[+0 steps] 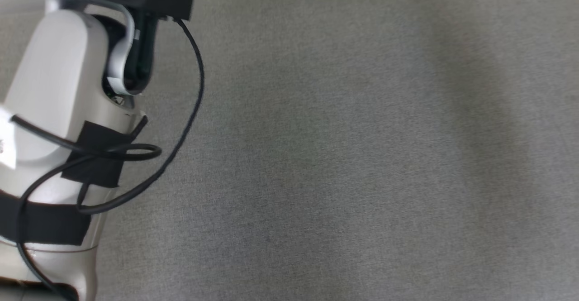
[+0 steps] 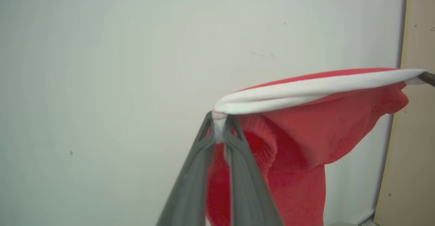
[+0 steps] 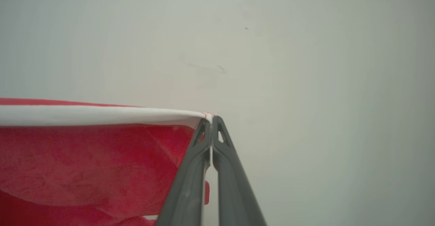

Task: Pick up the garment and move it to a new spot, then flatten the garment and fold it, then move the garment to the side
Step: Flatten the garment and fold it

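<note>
Two ends of a smooth white hem (image 2: 306, 90) are pinched taut: the left claw (image 2: 220, 124) clamps the hem's left end, the fleecy red garment (image 2: 306, 144) sags in soft folds beneath the hem, and the right claw (image 3: 211, 121) clamps the hem's right end.

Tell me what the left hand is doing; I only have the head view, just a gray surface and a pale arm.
Observer: The left hand is shut on the white band of a red garment.
Operator: And the right hand?
Observer: The right hand is shut on the band's other end.
Operator: Is the garment spread out?
Observer: The band is pulled taut between the hands, and the red cloth hangs below it.
</note>
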Motion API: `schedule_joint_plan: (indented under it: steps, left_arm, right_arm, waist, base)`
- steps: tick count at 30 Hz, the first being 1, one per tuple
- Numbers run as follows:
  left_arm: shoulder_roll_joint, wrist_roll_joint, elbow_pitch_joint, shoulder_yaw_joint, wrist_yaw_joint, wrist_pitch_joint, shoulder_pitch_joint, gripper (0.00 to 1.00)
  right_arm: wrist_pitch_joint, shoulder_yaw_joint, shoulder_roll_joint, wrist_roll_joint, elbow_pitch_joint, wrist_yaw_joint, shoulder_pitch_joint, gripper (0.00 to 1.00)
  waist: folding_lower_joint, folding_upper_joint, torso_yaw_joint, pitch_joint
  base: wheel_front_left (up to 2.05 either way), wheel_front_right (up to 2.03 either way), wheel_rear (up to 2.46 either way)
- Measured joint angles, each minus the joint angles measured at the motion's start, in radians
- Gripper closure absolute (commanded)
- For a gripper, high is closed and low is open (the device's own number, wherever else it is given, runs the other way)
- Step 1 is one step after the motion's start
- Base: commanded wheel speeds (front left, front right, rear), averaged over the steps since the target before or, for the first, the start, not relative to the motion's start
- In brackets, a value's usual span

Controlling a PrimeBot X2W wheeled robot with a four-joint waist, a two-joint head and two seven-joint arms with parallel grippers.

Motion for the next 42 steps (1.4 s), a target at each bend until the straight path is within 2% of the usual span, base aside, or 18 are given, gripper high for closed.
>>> schedule_joint_plan:
  steps: [3,6,13,24,37,42]
  left_arm:
    - [0.024,0.000,0.056,-0.006,-0.009,-0.013,0.036,1.00]
    - [0.040,0.002,0.151,-0.042,-0.036,-0.011,0.132,1.00]
    - [0.036,0.004,0.249,-0.108,-0.079,-0.011,0.280,1.00]
    - [0.043,0.003,0.310,-0.144,-0.123,-0.031,0.415,1.00]
    - [0.070,-0.010,0.306,-0.142,-0.122,-0.039,0.648,1.00]
    - [0.080,-0.015,0.281,-0.128,-0.103,-0.039,0.716,1.00]
  right_arm:
    - [-0.029,0.060,0.016,-0.017,0.070,0.022,0.037,1.00]
    - [-0.041,0.105,0.046,-0.011,0.143,0.048,0.162,1.00]
    - [-0.076,0.128,0.062,0.025,0.199,0.080,0.381,1.00]
    - [-0.092,0.128,0.062,0.060,0.211,0.072,0.673,1.00]
    - [-0.065,0.144,0.077,0.112,0.065,0.031,0.966,1.00]
    - [-0.041,0.156,0.076,0.112,-0.012,0.005,1.056,1.00]
  waist:
    - [0.0001,0.0001,0.007,0.022]
    - [0.0003,0.0003,0.007,0.039]
    - [0.0002,0.0002,-0.008,0.064]
    - [-0.0001,0.0001,-0.017,-0.005]
    - [-0.0003,-0.0001,-0.020,-0.146]
    - [-0.0004,-0.0001,-0.015,-0.187]
  base:
    - [0.00,0.00,0.00]
    - [0.00,0.00,0.00]
    - [0.00,0.00,0.00]
    - [0.00,0.00,0.00]
    - [0.00,0.00,0.00]
    - [0.00,0.00,0.00]
